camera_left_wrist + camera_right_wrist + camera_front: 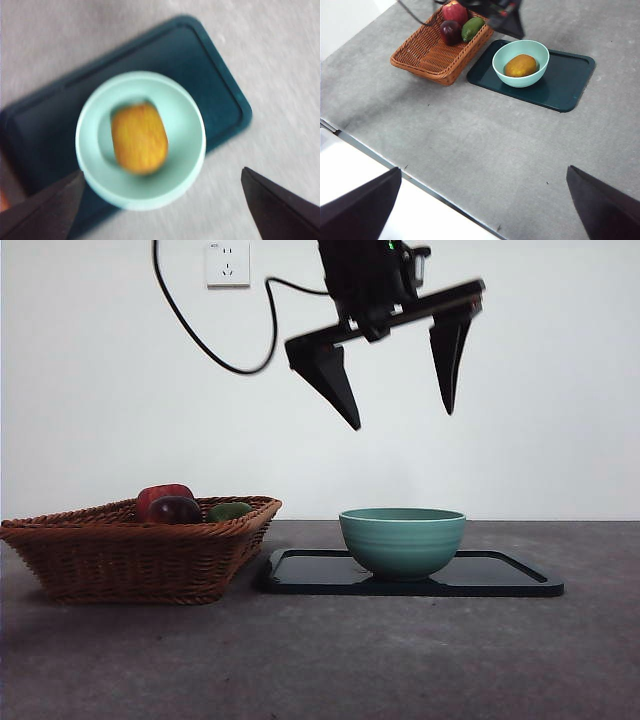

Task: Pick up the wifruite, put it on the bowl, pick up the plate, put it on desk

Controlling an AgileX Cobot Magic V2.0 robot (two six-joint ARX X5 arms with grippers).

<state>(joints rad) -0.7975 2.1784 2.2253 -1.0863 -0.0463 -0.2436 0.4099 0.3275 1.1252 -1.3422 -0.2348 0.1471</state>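
Brown-orange oval wifruite (521, 65) lay inside mint-green ridged bowl (402, 540): first half judged done. Bowl sat on dark rectangular tray (500, 578), right of wicker basket (130, 550). Left gripper (400, 405) hovered above bowl, jaws wide, empty. Right gripper (485, 200) waited, jaws wide. Tray pickup remained.

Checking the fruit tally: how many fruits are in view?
4. The wifruite lies in the bowl; a red fruit, a dark purple fruit and a green fruit sit in the basket. More may be hidden there.
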